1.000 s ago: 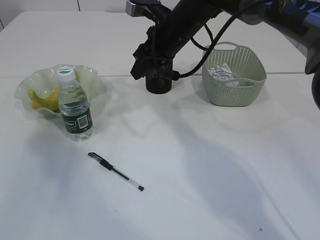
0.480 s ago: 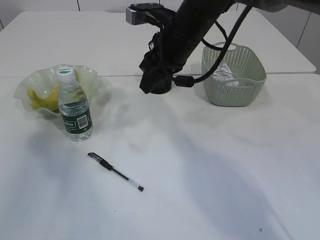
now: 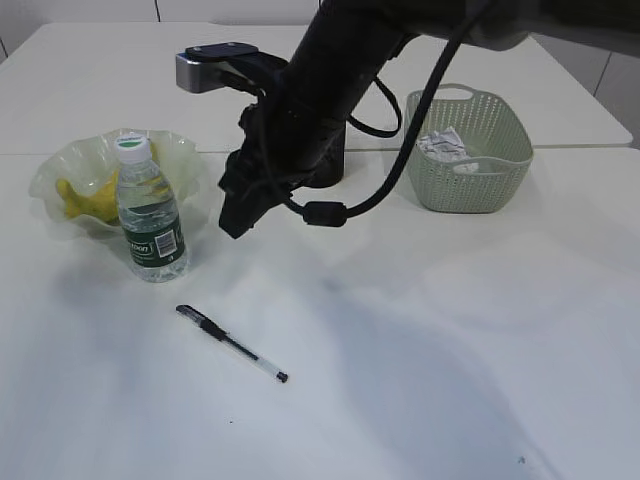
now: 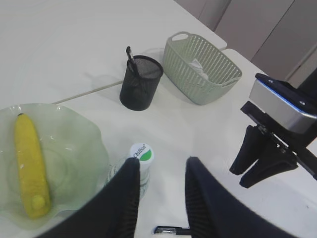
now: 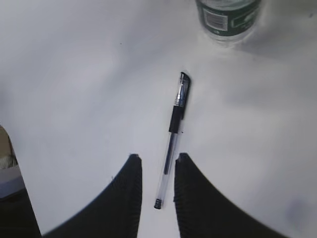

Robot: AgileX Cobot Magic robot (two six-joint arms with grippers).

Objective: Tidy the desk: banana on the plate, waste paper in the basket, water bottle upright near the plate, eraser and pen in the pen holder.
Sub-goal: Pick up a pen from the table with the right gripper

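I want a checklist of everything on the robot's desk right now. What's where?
Surface: white table, bare in front.
Job's things: yellow banana on the wavy pale green glass plate; clear plastic water bottle with a green label upright beside the plate; black-capped clear pen lying flat on the table; crumpled white waste paper in the pale green plastic basket; black mesh pen holder with a dark pen-like item inside; eraser not made out.
Clutter: nothing seen.
End effectors: right end effector open, above the pen; left end effector open, empty.
Cables: black cable looping off the right arm.
Surroundings: a second white table behind.
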